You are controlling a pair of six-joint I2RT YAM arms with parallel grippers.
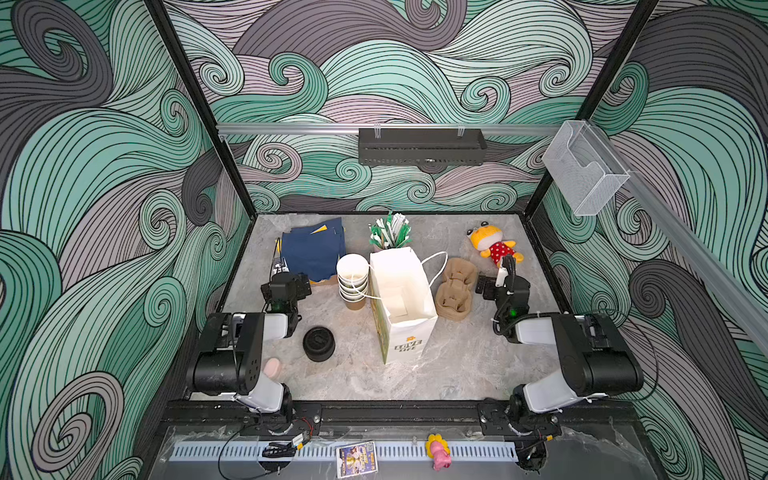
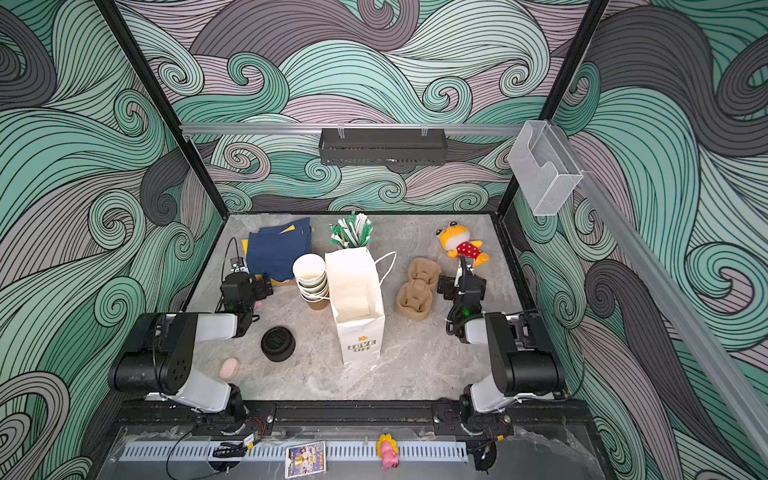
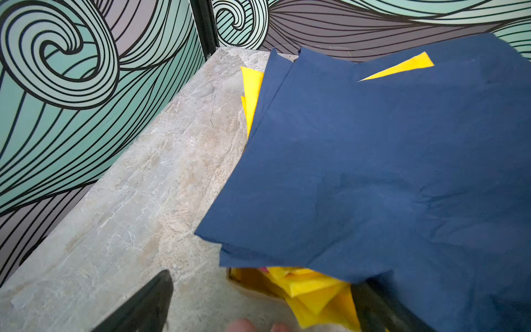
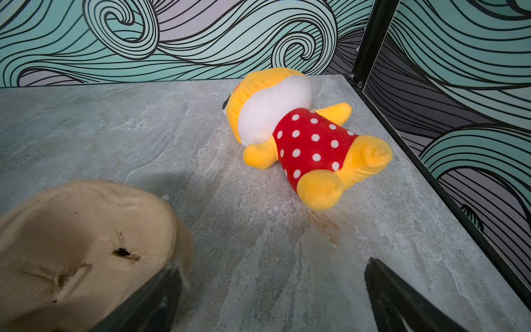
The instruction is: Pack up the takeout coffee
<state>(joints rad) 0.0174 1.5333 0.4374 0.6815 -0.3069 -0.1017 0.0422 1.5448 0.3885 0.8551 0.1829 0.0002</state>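
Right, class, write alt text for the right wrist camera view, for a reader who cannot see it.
A yellow plush toy in a red, white-dotted dress lies on a grey marble-look table near wave-patterned walls. Close to the camera sits a tan pulp cup carrier, beside the open, empty right gripper.

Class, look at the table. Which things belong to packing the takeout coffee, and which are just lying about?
For the job: cups, lids, bag, carrier.

Lying about: napkins, straws, plush toy, pink disc.
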